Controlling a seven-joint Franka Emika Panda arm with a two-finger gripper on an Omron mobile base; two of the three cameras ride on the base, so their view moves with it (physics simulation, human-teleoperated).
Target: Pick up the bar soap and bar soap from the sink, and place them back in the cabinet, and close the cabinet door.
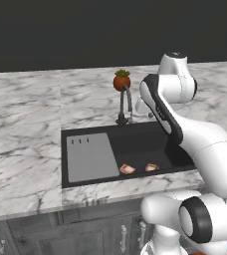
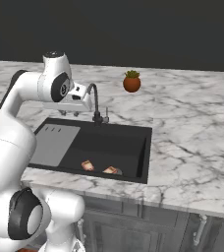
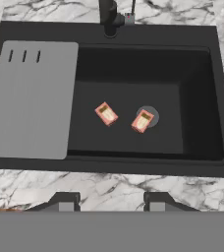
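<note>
Two small reddish-orange bar soaps lie on the floor of the black sink point(image 3: 133, 34). The left bar soap point(image 3: 106, 113) is near the basin's middle, and the right bar soap point(image 3: 142, 120) rests on the round drain. From the base cameras they show as the left bar point(image 1: 127, 169) point(image 2: 87, 165) and the right bar point(image 1: 151, 167) point(image 2: 112, 170), near the basin's front wall. My gripper point(image 3: 111, 203) hangs high above the sink point(image 2: 109, 142), open and holding nothing, beside the faucet point(image 2: 95, 101). The cabinet and its door are out of view.
A grey slotted drainboard point(image 3: 30, 98) covers the sink's left part. The dark curved faucet point(image 1: 125, 104) rises at the back rim. A round orange potted plant point(image 1: 121, 80) stands behind it on the marble counter point(image 1: 26, 114). Grey lower doors point(image 1: 85, 234) sit under the counter.
</note>
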